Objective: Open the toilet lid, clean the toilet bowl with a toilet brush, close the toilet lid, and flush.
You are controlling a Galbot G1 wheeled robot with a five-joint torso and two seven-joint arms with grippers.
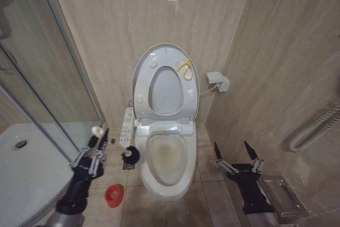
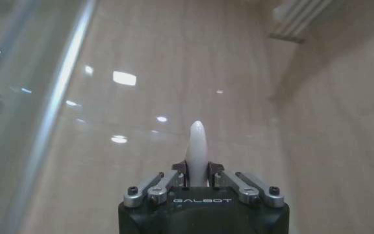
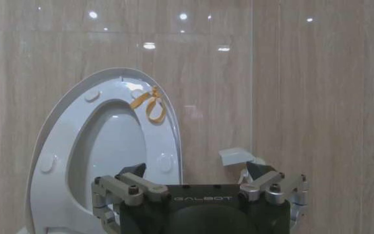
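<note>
My left gripper is clamped on the handle of the toilet brush, the fingers pressed against the white stick just below its rounded top end; in the left wrist view the stick rises straight out between the closed fingers. I hold the handle high so that the dark bristle head hangs free to the left of the toilet bowl, just beside its rim and above the floor tiles. The red holder cup stands empty on the floor below, near my left arm.

The toilet lid stands raised against the wall with the seat ring folded up against it, leaving the stained basin open to the brush; the yellow strap hangs at the lid's upper edge. I judge the opening step done and the scrubbing done too, since the head is outside the bowl on its way back to the holder.

My right gripper waits to the right of the bowl, fingers spread wide and holding nothing, facing the lid.
</note>
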